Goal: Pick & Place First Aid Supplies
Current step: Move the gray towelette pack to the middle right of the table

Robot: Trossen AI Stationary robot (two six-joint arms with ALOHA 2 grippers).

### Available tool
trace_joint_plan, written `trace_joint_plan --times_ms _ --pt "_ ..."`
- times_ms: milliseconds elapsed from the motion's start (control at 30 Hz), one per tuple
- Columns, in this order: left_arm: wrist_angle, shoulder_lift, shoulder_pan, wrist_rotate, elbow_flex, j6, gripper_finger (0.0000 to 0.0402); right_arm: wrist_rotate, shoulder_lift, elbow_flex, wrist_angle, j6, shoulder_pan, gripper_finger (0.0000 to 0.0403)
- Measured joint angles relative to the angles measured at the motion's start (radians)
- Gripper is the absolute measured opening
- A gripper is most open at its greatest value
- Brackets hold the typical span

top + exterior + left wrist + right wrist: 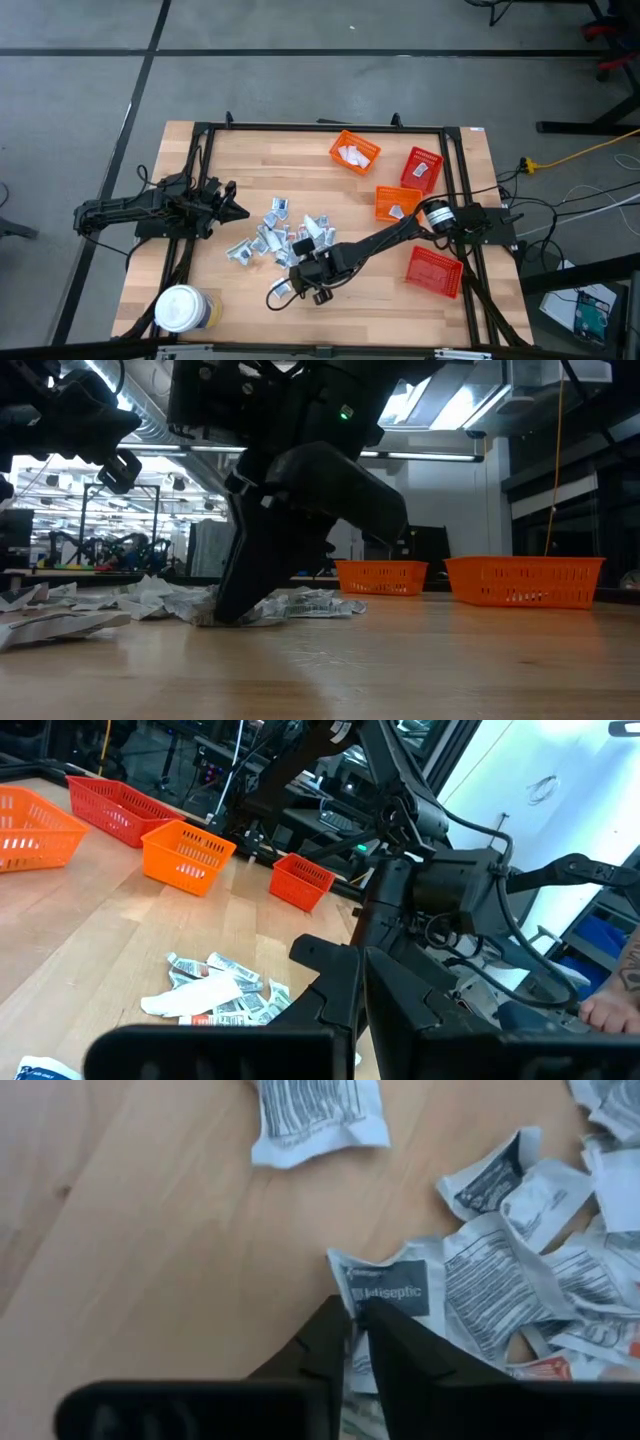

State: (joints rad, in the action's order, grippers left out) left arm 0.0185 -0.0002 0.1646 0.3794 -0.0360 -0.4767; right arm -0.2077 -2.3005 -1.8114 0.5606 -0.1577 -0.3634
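Sitting along the table's right side, 4 mesh baskets (354,152) hold little: 3 each show a white packet or 2, and the red one (436,270) nearest the front looks bare. The right gripper (352,1312) pinches an antiseptic sachet (392,1290) at the edge of the sachet pile (277,238) mid-table. The left gripper (238,210) hovers beside the pile, fingers together.

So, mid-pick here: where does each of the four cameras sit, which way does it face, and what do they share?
High: overhead, straight down; left gripper waits at the table's left, right gripper at the sachet pile.
Low: table height, looking across; right arm down on the pile, orange basket behind.
Left wrist: looks across to the baskets and right arm.
Right wrist: looks down; fingers pinch an antiseptic sachet.
Shared: the pile shows in all four.
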Motion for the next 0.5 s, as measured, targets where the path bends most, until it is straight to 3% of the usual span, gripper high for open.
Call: trace_joint_plan --times_ms 267,500 --pt "0.0 0.0 0.0 0.0 0.0 0.0 0.0015 -0.005 -0.005 -0.005 0.001 0.06 -0.004 0.0008" --pt "0.0 0.0 0.0 0.0 0.0 0.0 0.0016 0.002 -0.007 -0.105 0.102 0.212 -0.018 0.0007"
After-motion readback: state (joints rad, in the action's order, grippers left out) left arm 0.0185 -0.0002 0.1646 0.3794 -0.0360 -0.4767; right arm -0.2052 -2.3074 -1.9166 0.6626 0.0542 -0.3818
